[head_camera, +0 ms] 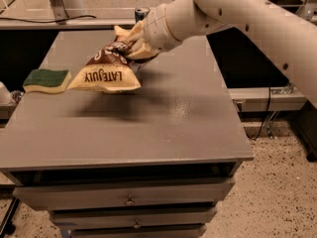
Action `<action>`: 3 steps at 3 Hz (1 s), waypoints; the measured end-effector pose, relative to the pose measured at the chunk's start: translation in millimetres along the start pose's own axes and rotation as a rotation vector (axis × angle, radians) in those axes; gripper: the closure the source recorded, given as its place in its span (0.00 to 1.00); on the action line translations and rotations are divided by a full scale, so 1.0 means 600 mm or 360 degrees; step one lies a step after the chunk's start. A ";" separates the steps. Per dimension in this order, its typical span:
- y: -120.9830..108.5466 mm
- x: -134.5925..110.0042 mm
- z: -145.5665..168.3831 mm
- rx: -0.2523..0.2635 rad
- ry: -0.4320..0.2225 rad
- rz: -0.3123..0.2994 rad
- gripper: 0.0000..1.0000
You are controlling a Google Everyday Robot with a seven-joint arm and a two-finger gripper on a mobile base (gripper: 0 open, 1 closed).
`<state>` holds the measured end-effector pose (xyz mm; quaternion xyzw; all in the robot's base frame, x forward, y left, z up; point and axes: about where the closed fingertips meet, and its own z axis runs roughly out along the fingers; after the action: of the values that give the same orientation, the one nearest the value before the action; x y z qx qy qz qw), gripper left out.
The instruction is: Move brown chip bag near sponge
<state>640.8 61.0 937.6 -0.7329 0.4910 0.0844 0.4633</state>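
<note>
The brown chip bag [106, 71] hangs in the air above the grey table [148, 128], its pale yellow "LATE JULY" end pointing down and left. My gripper [132, 46] is shut on the bag's upper end, over the table's back middle. The sponge [47, 80], green top over a yellow body, lies at the table's left edge. The bag's lower left corner is at the sponge's right end, no gap in view between them.
A can [141, 14] stands at the table's back edge behind my arm. Drawers [129, 200] run below the table front. A shelf and cables sit to the right of the table, and a white object [4, 94] is at the far left.
</note>
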 end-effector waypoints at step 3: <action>-0.043 -0.031 0.135 -0.0157 -0.0297 -0.0325 1.00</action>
<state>678.9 136.9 919.1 -0.7899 0.3640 0.1287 0.4765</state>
